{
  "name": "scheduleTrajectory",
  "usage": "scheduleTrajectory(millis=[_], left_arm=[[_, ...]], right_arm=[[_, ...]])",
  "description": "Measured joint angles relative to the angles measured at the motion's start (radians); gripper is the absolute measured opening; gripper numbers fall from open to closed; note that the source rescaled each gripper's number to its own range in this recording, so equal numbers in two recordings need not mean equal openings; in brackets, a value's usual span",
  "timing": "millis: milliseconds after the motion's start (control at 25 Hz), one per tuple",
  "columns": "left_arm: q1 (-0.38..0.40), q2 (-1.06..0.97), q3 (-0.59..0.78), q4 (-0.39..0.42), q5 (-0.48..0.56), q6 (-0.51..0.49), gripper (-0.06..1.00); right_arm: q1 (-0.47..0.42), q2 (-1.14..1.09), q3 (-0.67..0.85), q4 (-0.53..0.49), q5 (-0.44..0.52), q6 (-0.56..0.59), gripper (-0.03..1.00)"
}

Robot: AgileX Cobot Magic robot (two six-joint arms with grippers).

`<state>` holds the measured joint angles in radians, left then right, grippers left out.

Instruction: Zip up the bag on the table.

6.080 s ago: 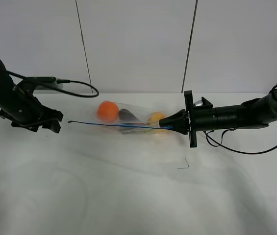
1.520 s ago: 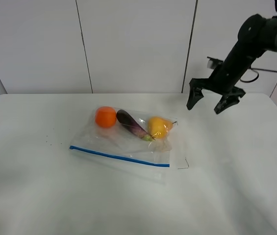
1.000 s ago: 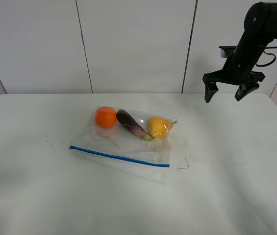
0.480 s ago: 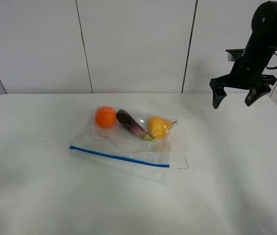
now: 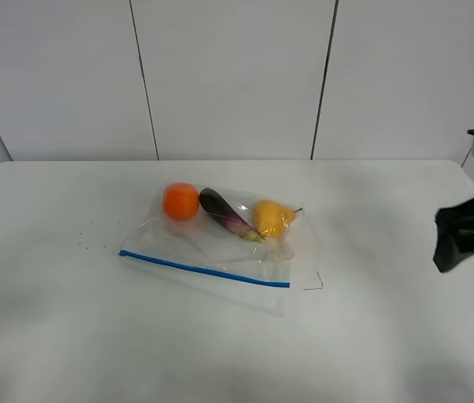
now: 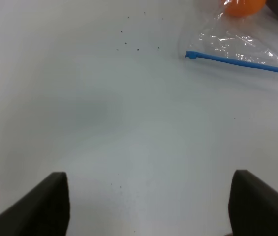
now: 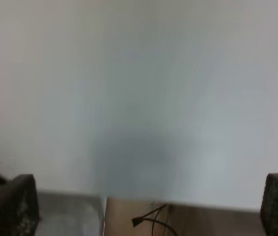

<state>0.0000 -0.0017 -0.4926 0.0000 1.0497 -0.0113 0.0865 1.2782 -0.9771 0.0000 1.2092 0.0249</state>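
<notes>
The clear bag [image 5: 220, 243] lies flat on the white table [image 5: 94, 336], left of the middle. An orange [image 5: 181, 201], a purple eggplant [image 5: 224, 215] and a yellow pear [image 5: 272, 218] show through it. Its blue zipper strip [image 5: 205, 269] runs along the near edge as one thin line. The left gripper [image 6: 148, 206] is open and empty over bare table, with the zipper's end [image 6: 190, 54] and the orange [image 6: 244, 6] far ahead of it. The left arm is out of the exterior view. The right gripper [image 7: 148, 206] is open and empty, far from the bag.
A dark part of the right arm [image 5: 463, 235] shows at the right edge of the exterior view. The blurred right wrist view shows the table's edge [image 7: 139, 199] with floor and a cable [image 7: 151, 221] beyond it. Tiny dark specks [image 5: 85, 239] lie left of the bag.
Both grippers have let go of the bag, which now lies flat. The left arm has left the exterior view. The right arm has swung from the back right down to the right edge.
</notes>
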Motion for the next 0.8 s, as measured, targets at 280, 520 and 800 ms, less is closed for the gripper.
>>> scheduleTrajectory(millis=[280,520,800], left_arm=[[0.000,0.000,0.000,0.000,0.000,0.000,1.00],[0.000,0.000,0.000,0.000,0.000,0.000,1.00],[0.000,0.000,0.000,0.000,0.000,0.000,1.00]], right_arm=[[0.000,-0.498,0.315,0.010,-0.168,-0.011,1.00],[0.000,-0.879,0.466,0.018,-0.195,-0.014,1.00],[0.000,-1.117,0.483,0.016,-0.189,-0.015,1.00]])
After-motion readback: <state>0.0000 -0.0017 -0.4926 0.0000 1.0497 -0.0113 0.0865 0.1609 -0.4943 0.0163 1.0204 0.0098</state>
